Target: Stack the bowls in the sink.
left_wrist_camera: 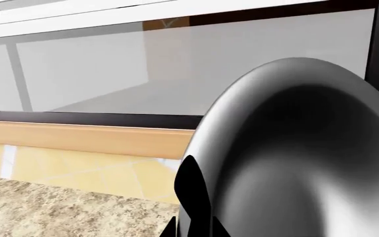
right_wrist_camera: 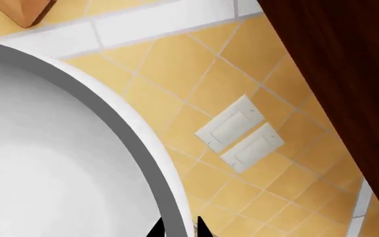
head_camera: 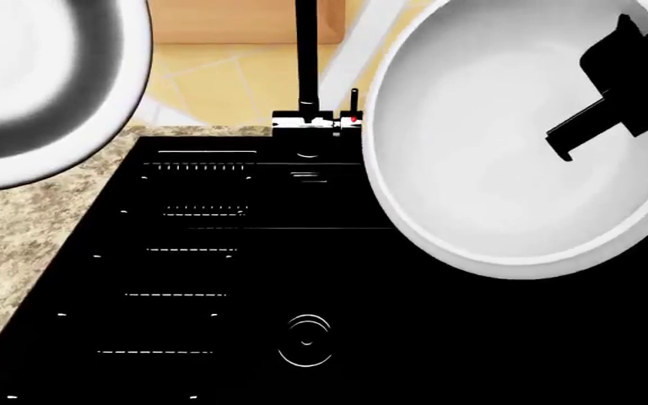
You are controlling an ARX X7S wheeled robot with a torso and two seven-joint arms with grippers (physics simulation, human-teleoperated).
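I hold both bowls in the air above the sink (head_camera: 234, 278), one in each arm. My right gripper (head_camera: 623, 80) pinches the rim of the white bowl (head_camera: 493, 152), which hangs tilted over the basin's far right corner, beside the faucet (head_camera: 306, 63). My left gripper (left_wrist_camera: 193, 217) clamps the rim of the smaller bowl (left_wrist_camera: 301, 163), seen by its silvery inside, over the granite worktop (head_camera: 20, 228) past the sink's left edge. The white bowl lies to the right of the small one, well apart, with the drainboard between. I judge the white must settle first, then the small one crosses rightward into it.
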